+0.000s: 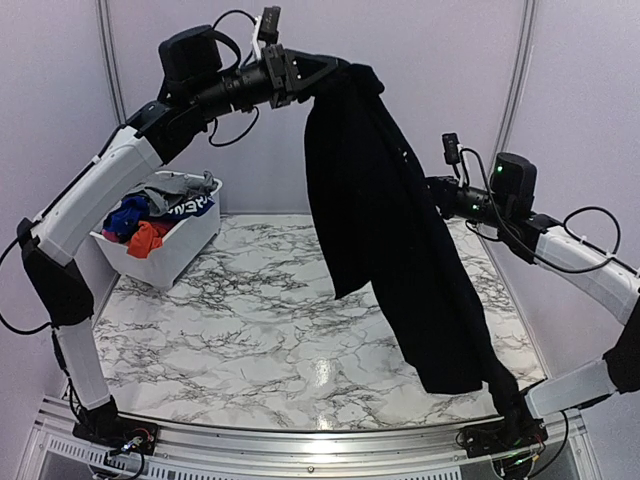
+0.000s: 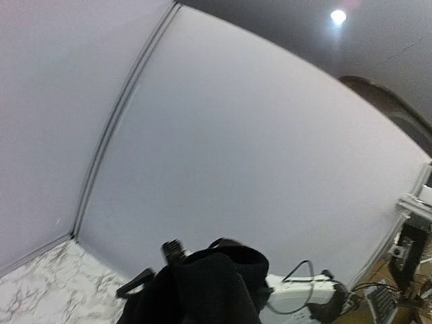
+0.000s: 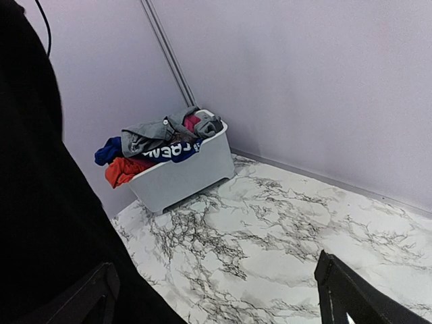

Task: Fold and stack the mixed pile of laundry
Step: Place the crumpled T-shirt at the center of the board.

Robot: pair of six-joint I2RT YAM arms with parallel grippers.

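A white marble-patterned counter (image 1: 250,340) with dark veins fills the floor of a pale-walled booth. A white plastic basket (image 1: 185,245) sits at its far left corner, close to the walls.

To the right of the basket, and raised well above it, a large black garment (image 1: 390,240) hangs in the air. It drapes in a long, loose fall that slopes away from the basket toward the near right edge of the counter. Whether its lowest end touches the counter cannot be told.

The rest of the laundry pile (image 3: 158,145) is heaped in the basket and rises above its rim. On top lies a grey shirt (image 1: 180,187), crumpled. A dark blue cloth with white letters (image 3: 172,152) hangs over the basket's front rim. At the end of the basket nearer the arms, a blue piece (image 1: 128,215) sits above an orange-red piece (image 1: 145,240). A little of a pink piece (image 3: 192,121) shows at the far end, beside the grey shirt.

The left pincer (image 1: 335,78) is high above and to the right of the basket, clamped tight on the top of the black garment, which bunches over it.

The right pincer (image 3: 216,297) is farther right of the basket, behind the hanging cloth, spread wide with nothing between its fingers (image 3: 351,290). The black garment lies just beside one finger; contact cannot be told.
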